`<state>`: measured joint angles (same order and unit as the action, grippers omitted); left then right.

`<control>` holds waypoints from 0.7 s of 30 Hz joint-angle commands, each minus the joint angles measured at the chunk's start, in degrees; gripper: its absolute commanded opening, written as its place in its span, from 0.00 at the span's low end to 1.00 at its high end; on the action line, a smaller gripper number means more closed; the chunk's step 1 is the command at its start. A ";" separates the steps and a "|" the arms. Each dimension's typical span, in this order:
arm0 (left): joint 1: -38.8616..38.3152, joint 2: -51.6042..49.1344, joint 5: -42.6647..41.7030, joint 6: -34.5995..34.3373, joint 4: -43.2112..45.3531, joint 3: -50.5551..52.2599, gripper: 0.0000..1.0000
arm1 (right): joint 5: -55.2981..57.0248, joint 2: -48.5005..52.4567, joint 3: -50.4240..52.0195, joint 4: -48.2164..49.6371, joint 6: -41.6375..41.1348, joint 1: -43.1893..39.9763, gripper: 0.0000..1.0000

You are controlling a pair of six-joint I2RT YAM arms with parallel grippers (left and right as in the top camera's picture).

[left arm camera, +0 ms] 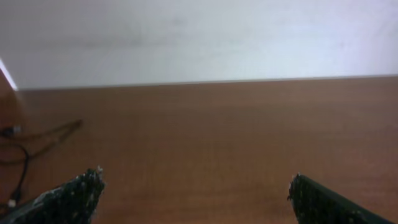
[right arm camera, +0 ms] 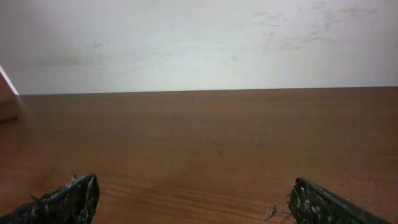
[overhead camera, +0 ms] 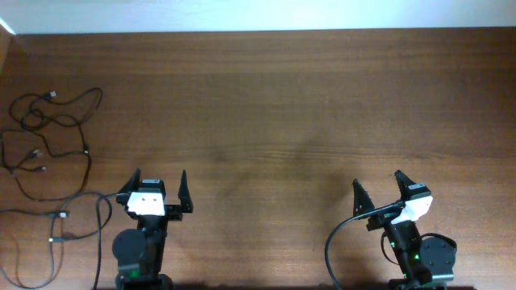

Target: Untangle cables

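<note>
Black cord on brown wood is what I have to work with. The cables (overhead camera: pixel 38 155) sprawl at the far left edge of the table (overhead camera: pixel 282 97), ahead of the left arm and off to its left. The loops bunch most tightly toward the back, and longer strands trail toward the near edge.

The left gripper (overhead camera: pixel 160 176) stands spread wide with nothing between its fingers, and it is well apart from the cords. The right gripper (overhead camera: pixel 376 179) is spread just as wide and is also empty, far across the table from them. In the left wrist view only a few strands show, at the left margin. The right wrist view shows bare wood and a pale wall (right arm camera: pixel 199 43).

I judge these cords to be light, limp and thin. They should slide easily on the smooth top, and one strand will drag its neighbours along if it is pulled fast. A thin cord lying flat on the table is hard to pinch, so I would look for a spot where a loop lifts slightly (I cannot tell from overhead whether any do).

A better hold may be just behind a plug, such as the small plug (overhead camera: pixel 53 95) at the back of the heap. The cord is thicker there and has a free end I can draw out. I would avoid gripping the dense crossings, since pulling there could tighten them.
</note>
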<state>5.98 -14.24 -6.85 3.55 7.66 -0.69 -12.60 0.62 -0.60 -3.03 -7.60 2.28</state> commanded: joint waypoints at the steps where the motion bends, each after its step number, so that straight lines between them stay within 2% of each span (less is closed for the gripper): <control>1: -0.63 1.97 0.48 1.29 -2.91 0.22 0.99 | -0.72 -0.44 0.28 -0.24 -0.33 0.33 0.99; 3: -2.49 7.80 0.68 1.31 -9.92 0.22 0.99 | -0.72 -0.44 0.28 -0.24 -0.33 0.33 0.99; 5: -2.95 13.79 0.66 1.27 -11.80 0.20 0.99 | -0.72 -0.44 0.28 -0.24 -0.31 0.33 0.99; 21: -2.95 13.62 0.66 1.29 -11.82 0.15 0.99 | -0.70 -0.44 0.28 -0.24 -0.31 0.33 0.99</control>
<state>3.27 -0.95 -6.42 3.90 -3.70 -0.62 -12.60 0.62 -0.60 -3.03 -7.60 2.31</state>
